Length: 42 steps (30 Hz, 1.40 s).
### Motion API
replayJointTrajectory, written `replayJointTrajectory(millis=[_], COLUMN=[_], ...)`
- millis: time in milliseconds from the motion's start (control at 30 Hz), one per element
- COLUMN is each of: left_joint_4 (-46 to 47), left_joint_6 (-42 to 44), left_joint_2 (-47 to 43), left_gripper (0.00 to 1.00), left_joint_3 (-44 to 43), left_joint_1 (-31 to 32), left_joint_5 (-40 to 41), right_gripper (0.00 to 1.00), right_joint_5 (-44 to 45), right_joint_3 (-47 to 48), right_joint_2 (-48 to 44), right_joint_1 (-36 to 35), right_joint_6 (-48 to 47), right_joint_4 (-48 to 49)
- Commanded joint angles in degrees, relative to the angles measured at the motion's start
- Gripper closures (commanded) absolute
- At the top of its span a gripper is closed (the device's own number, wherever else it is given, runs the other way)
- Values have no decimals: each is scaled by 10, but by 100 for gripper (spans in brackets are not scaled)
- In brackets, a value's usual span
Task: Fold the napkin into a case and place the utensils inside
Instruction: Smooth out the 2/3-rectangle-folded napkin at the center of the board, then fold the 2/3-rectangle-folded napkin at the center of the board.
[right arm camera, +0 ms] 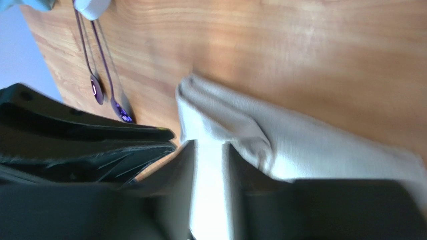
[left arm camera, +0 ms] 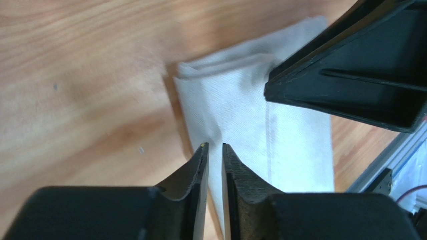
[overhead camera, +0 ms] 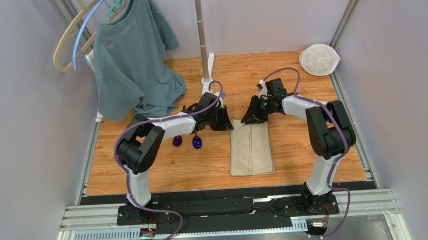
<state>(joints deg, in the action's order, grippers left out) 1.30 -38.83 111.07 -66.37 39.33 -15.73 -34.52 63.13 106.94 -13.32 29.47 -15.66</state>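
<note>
The thin beige-tan cloth napkin (overhead camera: 250, 148) lies folded into a narrow oblong on the wooden worktop (overhead camera: 287, 81), its long sides running from near to far. From above, its far end is covered by both claws, so the fold there cannot be read. The left claw (overhead camera: 221, 121) sits at the far left corner and the right claw (overhead camera: 254, 116) at the far right. In the left wrist view the left claw (left arm camera: 214, 147) has its jaws parted by only a narrow slit over the napkin's (left arm camera: 280, 145) edge, and no cloth is seen pinched between them. The layered corner shows beyond, partly masked by the right claw's dark body. The right wrist view is blurred: the right claw (right arm camera: 210, 150) stands released, with pale napkin (right arm camera: 310, 145) visible through the gap. Whether the fingertips touch the cloth cannot be told. The two small spoons with shiny purple bowls (overhead camera: 197, 142) lie left of the napkin, apart from it. From above, their maroon handles are hidden under the left arm, and in the right wrist view (right arm camera: 95, 87) the handle tops are cut off. A grey-green T-shirt (overhead camera: 133, 63), a metal pole (overhead camera: 200, 30) and a white round mesh disc (overhead camera: 319, 59) stand at the back.
</note>
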Motion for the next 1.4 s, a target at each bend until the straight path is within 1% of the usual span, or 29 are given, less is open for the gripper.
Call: replayJointTrajectory(millis=[0, 33, 100, 133, 167, 233, 267, 333, 367, 400, 467, 500, 533, 567, 633, 667, 733, 767, 867, 967, 1100, 1167, 1300, 1367], left_joint_4=[-112, -123, -131, -130, -129, -143, -156, -209, -243, -262, -306, -321, -335, -352, -371, -394, -424, -445, -478, -503, -515, -517, -528, -532], left_joint_6=[75, 75, 69, 60, 55, 41, 36, 21, 17, 14, -5, -12, -30, -36, -55, -59, -80, -85, -95, -106, -107, -107, -112, -112], left_joint_2=[-117, -124, -135, -136, -127, -109, -83, -53, -23, -8, 35, 47, 59, 83, 106, 134, 159, 182, 223, 252, 271, 279, 299, 305], left_gripper=[72, 71, 70, 67, 59, 58, 57, 55, 48, 45, 44, 44, 44, 33, 33, 25, 25, 28, 30, 36, 47, 47, 48, 46], left_joint_3=[-49, -53, -57, -57, -63, -82, -113, -152, -191, -212, -268, -286, -303, -332, -362, -396, -430, -456, -500, -531, -552, -562, -593, -598], left_joint_1=[57, 69, 106, 118, 130, 167, 191, 219, 245, 256, 286, 293, 299, 311, 322, 331, 341, 349, 359, 363, 367, 369, 371, 376], left_joint_5=[100, 111, 126, 129, 132, 144, 172, 227, 281, 300, 348, 359, 372, 393, 409, 417, 436, 455, 478, 493, 518, 529, 520, 526], right_gripper=[56, 46, 37, 35, 34, 32, 32, 30, 28, 27, 19, 18, 11, 11, 10, 5, 5, 5, 5, 5, 6, 7, 8, 8], right_joint_5=[136, 159, 195, 202, 205, 231, 242, 270, 287, 319, 343, 389, 406, 418, 432, 431, 427, 425, 414, 402, 388, 388, 365, 355], right_joint_3=[-7, -33, -72, -104, -118, -149, -156, -160, -152, -146, -137, -134, -132, -130, -127, -127, -120, -115, -101, -102, -112, -115, -124, -129], right_joint_2=[-143, -178, -210, -224, -244, -269, -297, -320, -330, -347, -364, -379, -385, -390, -409, -416, -422, -422, -421, -423, -426, -423, -422, -422], right_joint_1=[3, 6, 16, 22, 27, 55, 68, 105, 116, 128, 151, 163, 170, 178, 208, 216, 239, 244, 257, 262, 263, 262, 263, 262], right_joint_6=[-21, -21, -18, -15, -15, 4, 12, 27, 33, 38, 42, 45, 56, 61, 79, 82, 81, 74, 64, 61, 59, 58, 57, 56], right_joint_4=[-144, -162, -169, -172, -176, -193, -205, -222, -250, -262, -286, -292, -297, -309, -314, -309, -309, -311, -314, -314, -306, -305, -295, -293])
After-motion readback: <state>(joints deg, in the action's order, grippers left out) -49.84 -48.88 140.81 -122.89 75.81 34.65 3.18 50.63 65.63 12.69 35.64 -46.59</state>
